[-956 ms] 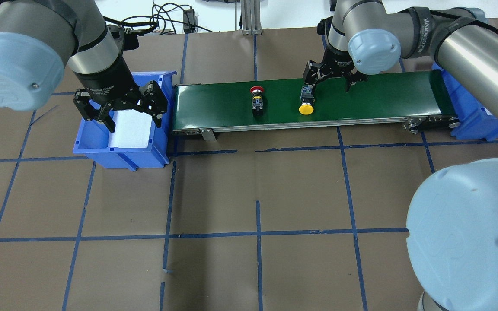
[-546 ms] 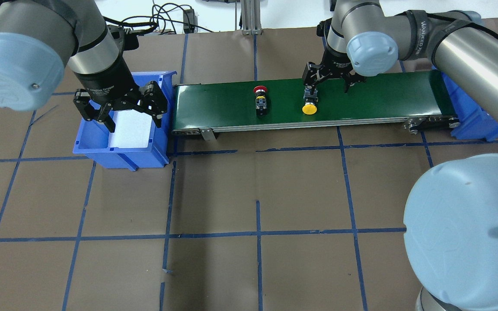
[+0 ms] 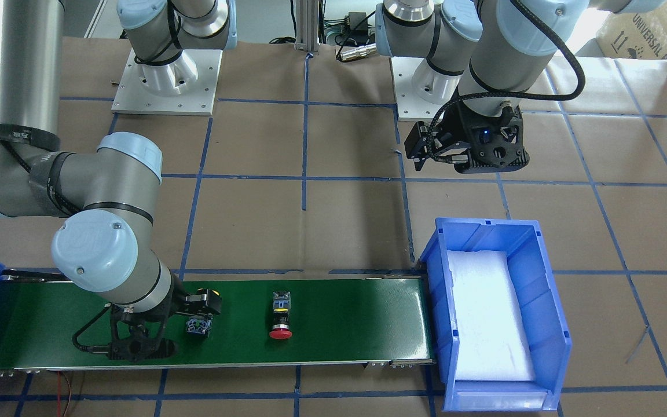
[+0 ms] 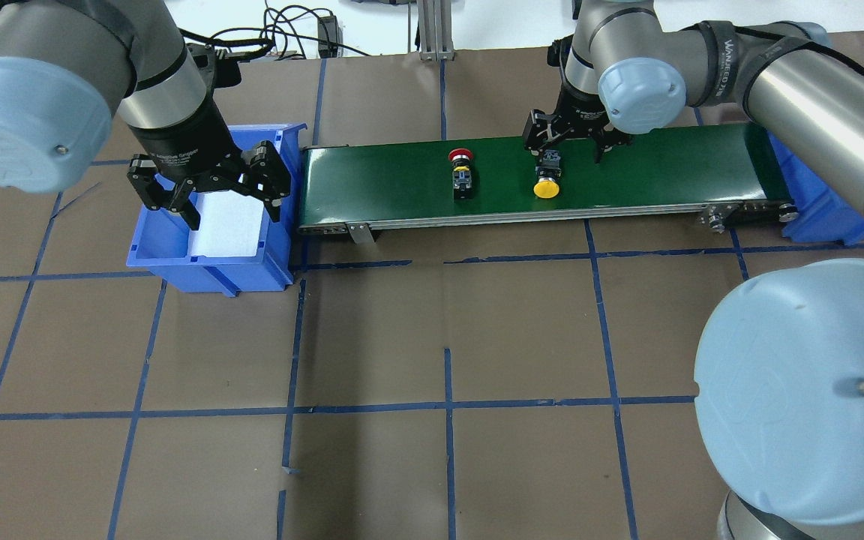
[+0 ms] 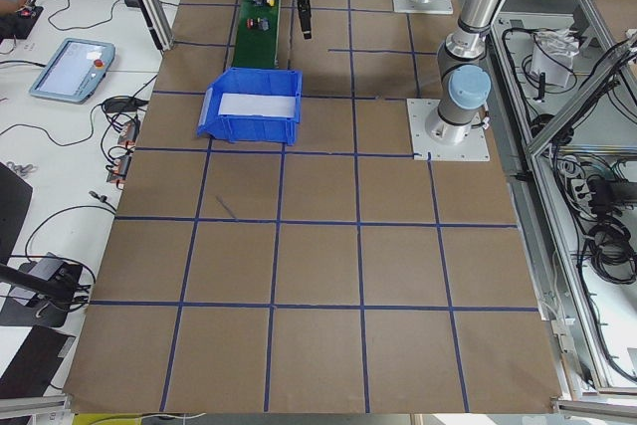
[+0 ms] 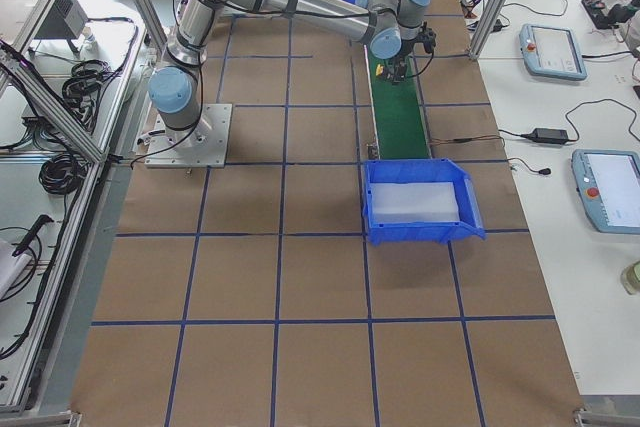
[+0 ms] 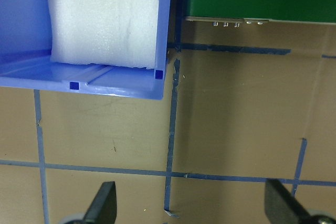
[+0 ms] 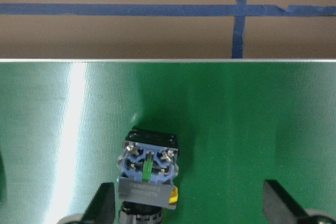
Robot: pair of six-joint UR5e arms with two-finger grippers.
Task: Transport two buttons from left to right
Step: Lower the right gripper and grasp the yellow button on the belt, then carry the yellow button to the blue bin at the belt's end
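Quick rundown, clock directions as seen from the overhead camera. There are two buttons, and both are lying on their sides on the green belt [image 4: 664,169], which runs from 9 to 3 o'clock across the far part of the tabletop [image 4: 447,315].

The red button [image 4: 463,171] sits about mid-belt with its cap pointing to 12 o'clock. The yellow button [image 4: 547,176] is near it at its 3 o'clock side, flipped the other way with its cap toward 6 o'clock. They're close to each other but not touching.

There are two arms. The right end effector [image 4: 571,150] is down low over the belt with its fingers spread apart. In the wrist view the yellow button's blue-grey base lies between them, right beside one finger [image 8: 102,205], and nothing is clamped.

The left end effector [image 4: 233,214] hangs above the bare tabletop on the 6 o'clock side of a blue bin [image 4: 207,266], with its fingers wide apart too, holding nothing.

There are two blue bins. The one near the left arm is at the belt's 9 o'clock end, with one white foam pad [image 4: 226,221] lying in it and no buttons. The second bin [image 4: 822,217] is at the 3 o'clock end, mostly hidden behind the right arm, so I can't tell what's in it.
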